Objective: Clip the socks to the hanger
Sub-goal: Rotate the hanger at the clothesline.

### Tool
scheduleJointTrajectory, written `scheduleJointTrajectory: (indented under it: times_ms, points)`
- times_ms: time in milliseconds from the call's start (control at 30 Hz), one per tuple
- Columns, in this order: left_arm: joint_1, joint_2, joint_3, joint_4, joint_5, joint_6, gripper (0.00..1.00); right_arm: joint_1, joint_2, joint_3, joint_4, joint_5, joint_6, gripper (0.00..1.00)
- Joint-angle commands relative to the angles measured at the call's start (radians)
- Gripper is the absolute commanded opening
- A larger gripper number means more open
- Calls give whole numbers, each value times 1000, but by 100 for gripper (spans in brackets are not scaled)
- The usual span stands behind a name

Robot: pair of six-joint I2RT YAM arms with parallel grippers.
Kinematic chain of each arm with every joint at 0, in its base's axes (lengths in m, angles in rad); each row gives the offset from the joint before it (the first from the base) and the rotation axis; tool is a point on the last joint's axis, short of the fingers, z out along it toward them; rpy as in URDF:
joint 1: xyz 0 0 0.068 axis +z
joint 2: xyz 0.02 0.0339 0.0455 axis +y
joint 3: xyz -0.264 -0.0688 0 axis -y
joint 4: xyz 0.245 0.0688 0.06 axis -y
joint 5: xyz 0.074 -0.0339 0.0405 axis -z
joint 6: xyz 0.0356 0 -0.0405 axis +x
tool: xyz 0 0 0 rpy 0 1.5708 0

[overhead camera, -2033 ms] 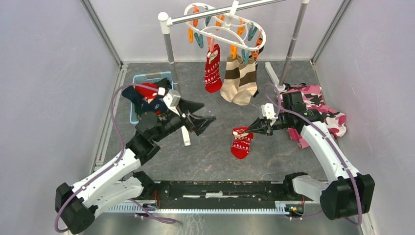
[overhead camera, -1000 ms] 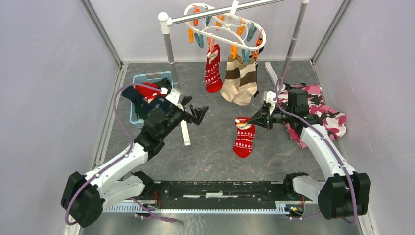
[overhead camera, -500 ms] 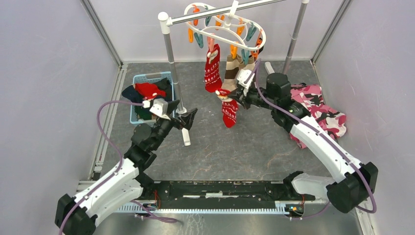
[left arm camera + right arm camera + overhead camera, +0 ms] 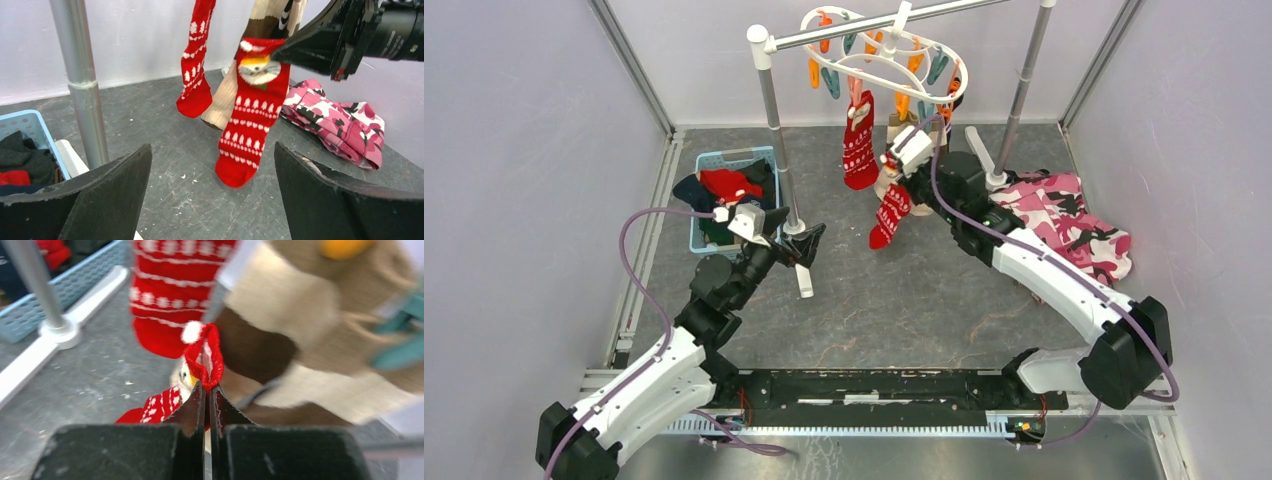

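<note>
Landmark: hanger (image 4: 871, 62), a white ring with orange and teal pins, hooked on the rack's top bar; we place everything else from it.
Right claw (image 4: 902, 185): pinched shut on the cuff of the held red sock (image 4: 891, 212), just below the hanger's near side.
Held red sock: it hangs from that cuff, white-patterned with a face on the leg; we cannot tell whether its toe touches the tabletop (image 4: 904, 300).
Left claw (image 4: 796, 240): spread wide and holding nothing, below and to the left of the hanger, facing the held sock from well apart.
Hung red sock (image 4: 859, 145): already pinned, dangling from the hanger's left part, just beside the held one.
Striped socks (image 4: 265, 20): beige and brown, pinned under the hanger's middle. They sit directly behind the held cuff, and in the right wrist view they fill the space past it. We cannot tell whether they touch it.
In the way: the rack post (image 4: 774, 110) stands below the hanger's left end, between the left claw and the basket (image 4: 699, 215).
Basket socks (image 4: 724, 185): dark and red, heaped in the blue basket far left of the hanger.
Camouflage cloth (image 4: 1064, 225): pink, white and black, lying on the tabletop below and right of the hanger.
Rack foot (image 4: 802, 275): a white bar, beside the left claw.
</note>
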Motion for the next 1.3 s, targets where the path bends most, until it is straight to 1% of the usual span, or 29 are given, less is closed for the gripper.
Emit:
scheduleJointTrajectory:
  times_ms: [0, 167, 333, 400, 467, 567, 633, 700, 767, 900, 1133, 1200, 1267]
  points:
    - [3, 27, 53, 19, 24, -20, 96, -94, -69, -28, 88, 118, 33, 0]
    - [4, 63, 70, 42, 54, -37, 96, -229, -83, -42, 79, 57, 59, 0]
    - [3, 102, 93, 86, 115, -61, 95, -311, -89, -49, 85, 38, 53, 0]
    - [4, 131, 111, 128, 143, -98, 95, -339, -86, -44, 86, 30, 50, 0]
    - [3, 179, 136, 188, 171, -179, 94, -358, -79, -37, 85, 17, 50, 0]
    - [2, 279, 190, 293, 241, -342, 87, -370, -69, -24, 76, -14, 57, 0]
    - [0, 334, 245, 323, 289, -442, 84, -370, -67, -21, 76, -30, 62, 0]
    - [-15, 366, 300, 325, 315, -493, 83, -370, -63, -17, 73, -38, 66, 0]
    - [-44, 371, 338, 300, 308, -490, 83, -370, -58, -12, 68, -38, 65, 0]
    - [-100, 348, 378, 222, 272, -425, 83, -372, -53, -9, 67, -66, 67, 0]
    - [-150, 315, 383, 210, 301, -376, 82, -372, -52, -5, 70, -84, 75, 0]
    - [-172, 305, 406, 184, 258, -380, 81, -372, -49, -4, 70, -87, 74, 0]
    - [-205, 304, 457, 101, 191, -387, 79, -373, -47, -5, 69, -89, 76, 0]
